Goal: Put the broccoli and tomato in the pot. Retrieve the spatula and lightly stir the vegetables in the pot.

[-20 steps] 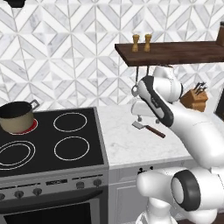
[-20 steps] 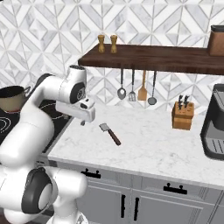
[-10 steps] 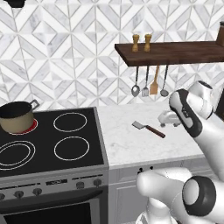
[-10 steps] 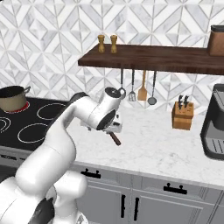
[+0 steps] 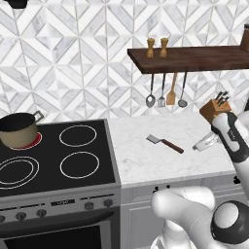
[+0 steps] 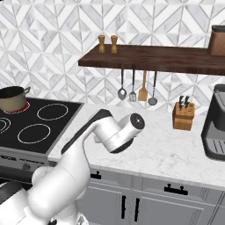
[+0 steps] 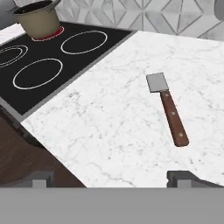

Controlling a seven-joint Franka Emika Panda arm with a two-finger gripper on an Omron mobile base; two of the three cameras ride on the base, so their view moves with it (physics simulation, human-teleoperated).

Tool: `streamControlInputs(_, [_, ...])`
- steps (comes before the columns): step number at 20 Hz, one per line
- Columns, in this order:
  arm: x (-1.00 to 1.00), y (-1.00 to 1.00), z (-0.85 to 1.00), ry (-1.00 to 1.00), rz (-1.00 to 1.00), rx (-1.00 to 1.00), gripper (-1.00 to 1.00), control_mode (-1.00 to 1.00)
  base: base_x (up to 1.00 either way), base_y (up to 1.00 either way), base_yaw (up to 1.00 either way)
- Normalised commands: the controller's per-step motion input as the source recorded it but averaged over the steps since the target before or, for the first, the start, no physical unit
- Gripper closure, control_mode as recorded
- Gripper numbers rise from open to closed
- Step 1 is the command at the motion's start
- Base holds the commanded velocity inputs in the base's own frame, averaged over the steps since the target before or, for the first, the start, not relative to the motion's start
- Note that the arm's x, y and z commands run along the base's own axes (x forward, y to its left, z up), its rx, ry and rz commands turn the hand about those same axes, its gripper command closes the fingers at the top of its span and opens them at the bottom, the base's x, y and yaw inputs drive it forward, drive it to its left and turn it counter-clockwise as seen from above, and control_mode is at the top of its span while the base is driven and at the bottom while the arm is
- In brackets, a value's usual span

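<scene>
step in hand: retrieving the spatula (image 7: 168, 108), lying flat on the tabletop (image 7: 109, 127). the pincer (image 7: 111, 177) is released, holding nothing; next, descend and align over the handle.

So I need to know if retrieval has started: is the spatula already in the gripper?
No, the spatula lies flat on the marble counter, apart from the open gripper.

arm (image 6: 72, 176): you see smooth white rounded shells, thick and tubular
joints: dark grey round caps set into the white segments
wrist (image 5: 232, 138): white casing with a dark band along it
finger tips (image 7: 186, 179): small, dark grey, blocky
</scene>
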Motion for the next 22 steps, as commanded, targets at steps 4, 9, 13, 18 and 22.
streamControlInputs(4, [0.16,-0.16,-0.41,-0.05,0.33,0.04,-1.0,-1.0,0.0,0.0,0.0])
streamControlInputs(9, [0.39,-0.24,-0.15,-0.1,0.3,0.01,-1.0,-1.0,0.0,0.0,0.0])
streamControlInputs(13, [0.01,-0.04,-0.11,-0.16,0.25,0.02,-1.0,-1.0,0.0,0.0,0.0])
streamControlInputs(18, [0.0,0.01,-0.23,-0.03,-0.02,0.07,-1.0,-1.0,0.0,0.0,0.0])
streamControlInputs(22, [0.04,0.02,-0.21,0.0,-0.13,0.12,-1.0,-1.0,0.0,0.0,0.0])
